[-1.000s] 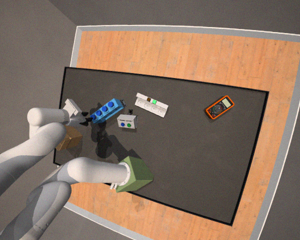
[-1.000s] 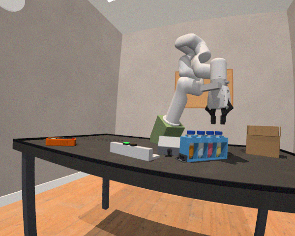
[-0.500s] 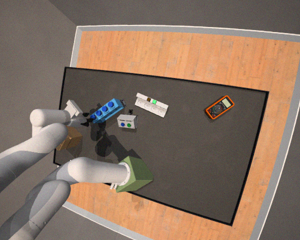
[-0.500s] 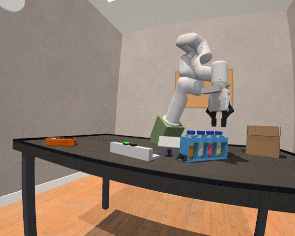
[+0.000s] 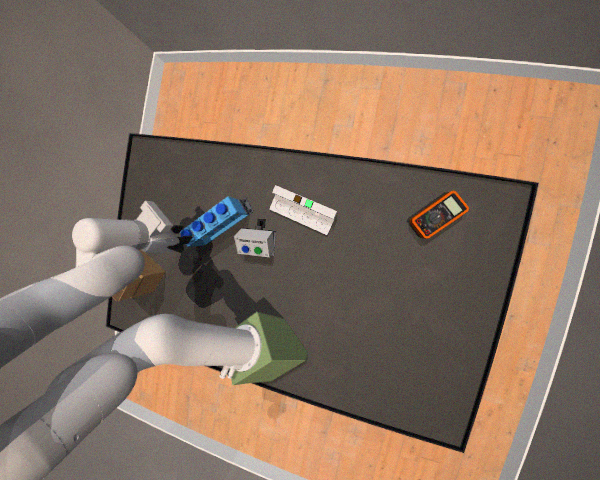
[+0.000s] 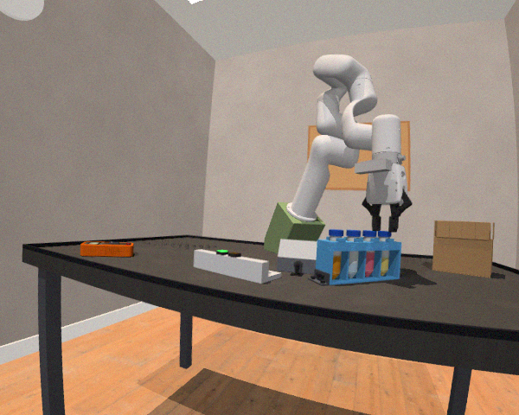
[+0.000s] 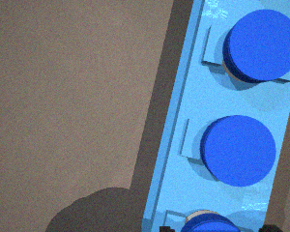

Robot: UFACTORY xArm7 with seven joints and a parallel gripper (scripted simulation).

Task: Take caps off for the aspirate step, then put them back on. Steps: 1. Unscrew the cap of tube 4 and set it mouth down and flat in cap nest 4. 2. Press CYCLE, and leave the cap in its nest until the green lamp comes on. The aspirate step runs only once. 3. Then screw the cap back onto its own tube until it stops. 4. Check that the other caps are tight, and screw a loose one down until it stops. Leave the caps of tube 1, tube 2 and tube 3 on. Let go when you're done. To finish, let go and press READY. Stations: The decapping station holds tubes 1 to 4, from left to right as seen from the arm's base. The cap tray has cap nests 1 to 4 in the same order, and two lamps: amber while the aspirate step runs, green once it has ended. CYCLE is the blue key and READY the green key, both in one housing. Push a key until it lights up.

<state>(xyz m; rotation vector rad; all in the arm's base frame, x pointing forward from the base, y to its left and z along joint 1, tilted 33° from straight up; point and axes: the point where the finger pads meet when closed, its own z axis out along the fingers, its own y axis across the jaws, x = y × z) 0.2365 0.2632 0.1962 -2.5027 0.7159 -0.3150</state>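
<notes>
Table: a dark rectangular table top on dark legs, set on a wooden floor; everything else is carried on it.
Arm: a white jointed arm is mounted on a slanted green block pedestal and is bent over so that the wrist points straight down.
Box: a brown cardboard box is seen just beyond the end of the rack where the arm works.
Rack: a light-blue open-fronted tube rack holds four tubes in a row, each topped by a round blue screw cap.
Cap tray: a long white tray lies apart from the rack; its green lamp is lit and the brown lamp beside it is dark.
Key housing: a small white box with a blue key and a green key is placed between rack and tray.
Meter: an orange multimeter lies well apart from the rest.
Claw: the black two-fingered gripper is held half spread and nothing is pinched; its tips are placed on either side of the cap of tube 1, right at the cap's top.
Cap of tube 4: the blue cap is seated on its tube at the rack's opposite end, well away from the claw.
</notes>
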